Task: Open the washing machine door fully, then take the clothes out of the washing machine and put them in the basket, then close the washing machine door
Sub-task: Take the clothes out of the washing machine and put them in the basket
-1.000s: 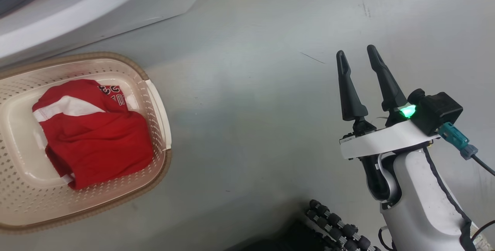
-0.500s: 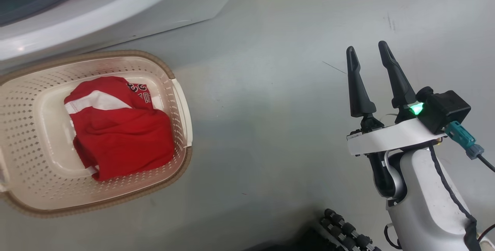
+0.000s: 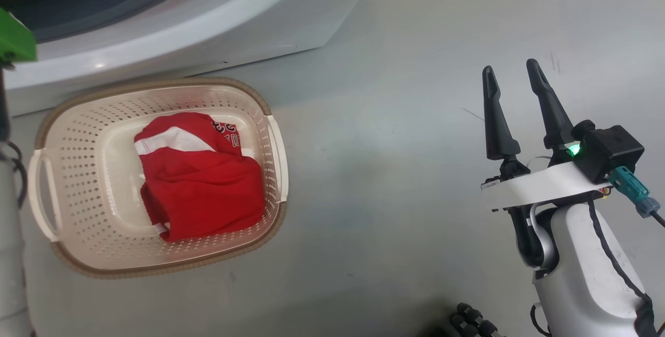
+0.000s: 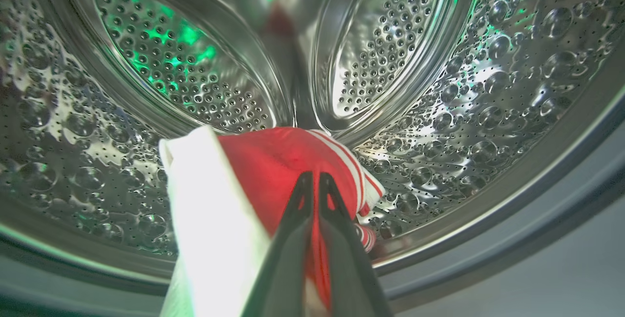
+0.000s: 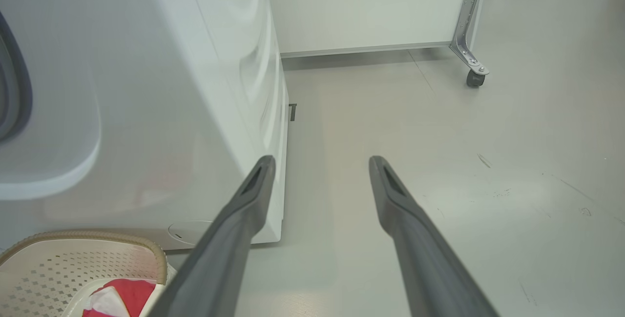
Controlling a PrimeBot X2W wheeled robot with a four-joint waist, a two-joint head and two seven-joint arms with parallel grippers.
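In the left wrist view my left gripper is inside the perforated steel drum of the washing machine, shut on a red garment with white stripes and a white panel. In the head view more red and white clothes lie in the cream basket on the floor below the white washing machine. Far to the right my right gripper stands open over bare floor, holding nothing. Its wrist view shows the gripper, the washing machine and the basket's corner. The washing machine door is out of view.
My left arm's pale forearm and a green part sit at the left edge of the head view, beside the basket. A white cabinet on a caster stands behind the machine. Grey floor lies between basket and right arm.
The head camera has turned, so the basket and the machine sit further right in the picture and my left arm has come into its left edge. The right gripper stays open.
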